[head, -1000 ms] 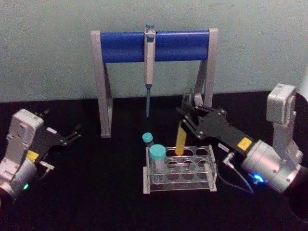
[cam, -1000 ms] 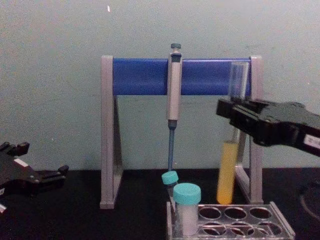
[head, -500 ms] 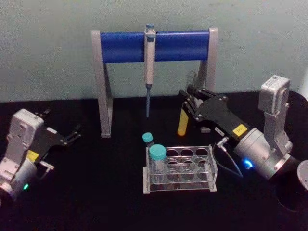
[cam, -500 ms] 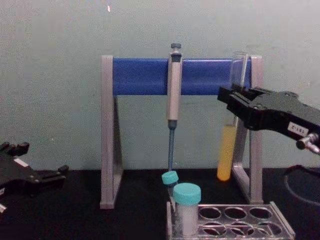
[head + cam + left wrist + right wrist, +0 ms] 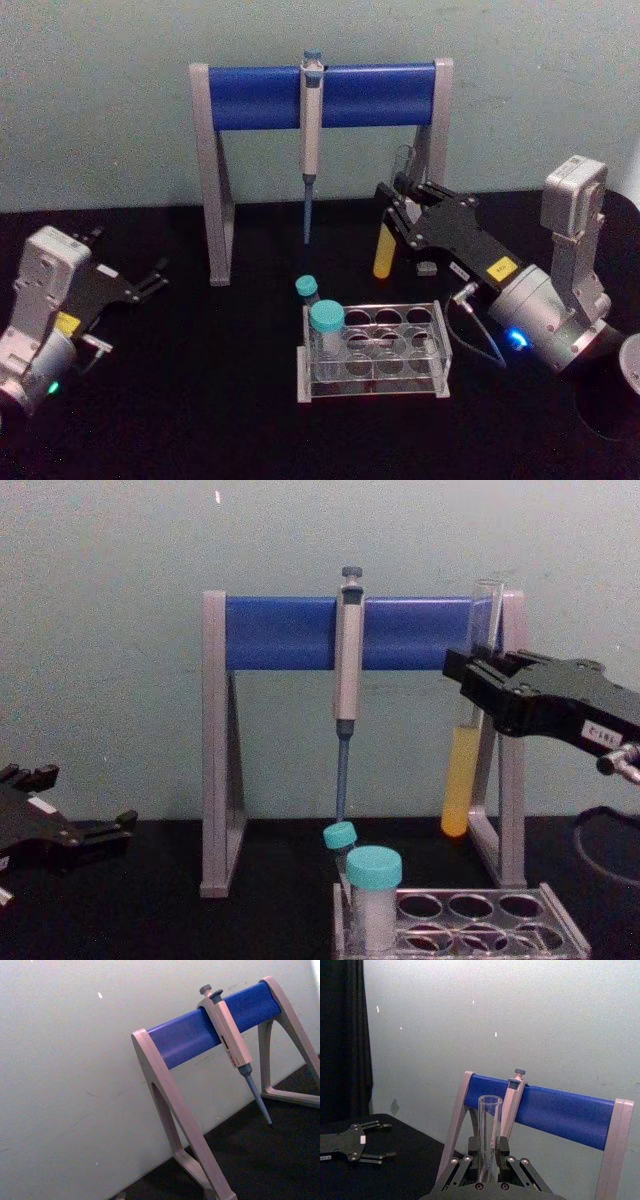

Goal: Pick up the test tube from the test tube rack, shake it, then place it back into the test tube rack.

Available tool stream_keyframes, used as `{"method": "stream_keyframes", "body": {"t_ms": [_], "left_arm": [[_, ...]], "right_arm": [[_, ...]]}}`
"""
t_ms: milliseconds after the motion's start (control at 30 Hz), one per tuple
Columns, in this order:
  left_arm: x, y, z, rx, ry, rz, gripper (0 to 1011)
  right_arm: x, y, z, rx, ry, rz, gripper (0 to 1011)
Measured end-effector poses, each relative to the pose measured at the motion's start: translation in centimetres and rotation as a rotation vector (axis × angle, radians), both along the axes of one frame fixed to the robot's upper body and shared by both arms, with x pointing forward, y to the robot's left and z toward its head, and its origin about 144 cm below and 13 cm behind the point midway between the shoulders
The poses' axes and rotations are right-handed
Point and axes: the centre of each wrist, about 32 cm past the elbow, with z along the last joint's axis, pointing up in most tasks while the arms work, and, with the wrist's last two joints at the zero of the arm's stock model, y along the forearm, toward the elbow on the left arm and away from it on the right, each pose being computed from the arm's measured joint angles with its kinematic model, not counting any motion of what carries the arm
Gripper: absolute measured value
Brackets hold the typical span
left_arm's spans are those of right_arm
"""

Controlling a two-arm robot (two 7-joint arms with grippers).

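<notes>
Glass, clear plastic, matt black

We see the test tube (image 5: 460,780) as smooth glossy glass, the test tube rack (image 5: 441,350) as clear shiny plastic, the table (image 5: 200,400) as matt black, and the pipette stand (image 5: 260,97) with a smooth blue bar and matt grey legs.

Dim, flat, even light

We've got test tube rack (image 5: 420,320) lower centre, pipette stand (image 5: 260,97) behind it, test tube (image 5: 383,255) upper-right of rack, in right tool (image 5: 392,206).

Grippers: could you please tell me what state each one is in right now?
Left gripper: jaws open, holding nothing.
Right gripper: jaws closed on the test tube, held up clear of the test tube rack.
</notes>
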Motion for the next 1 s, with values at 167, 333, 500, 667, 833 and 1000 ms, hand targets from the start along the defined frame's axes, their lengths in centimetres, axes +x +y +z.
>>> {"method": "stream_keyframes", "body": {"t_ms": [167, 333, 500, 667, 833, 1000], "left_arm": [[0.0, 0.0, 0.0, 0.000, 0.000, 0.000, 1001], [0.0, 0.0, 0.0, 0.000, 0.000, 0.000, 1001], [0.0, 0.0, 0.0, 0.000, 0.000, 0.000, 1001], [0.0, 0.0, 0.0, 0.000, 0.000, 0.000, 1001], [0.0, 0.0, 0.0, 0.000, 0.000, 0.000, 1001], [0.0, 0.0, 0.0, 0.000, 0.000, 0.000, 1001]], "right_arm": [[0.0, -0.1, 0.0, 0.000, 0.001, -0.002, 232], [0.0, -0.3, 0.1, -0.016, -0.006, -0.015, 232], [-0.4, -1.0, 0.4, -0.048, -0.011, -0.041, 232], [-1.5, -2.0, 0.9, -0.102, -0.006, -0.050, 232], [-2.8, -2.7, 1.5, -0.153, 0.026, -0.011, 232], [-3.3, -2.7, 1.8, -0.152, 0.066, 0.061, 232]]}}
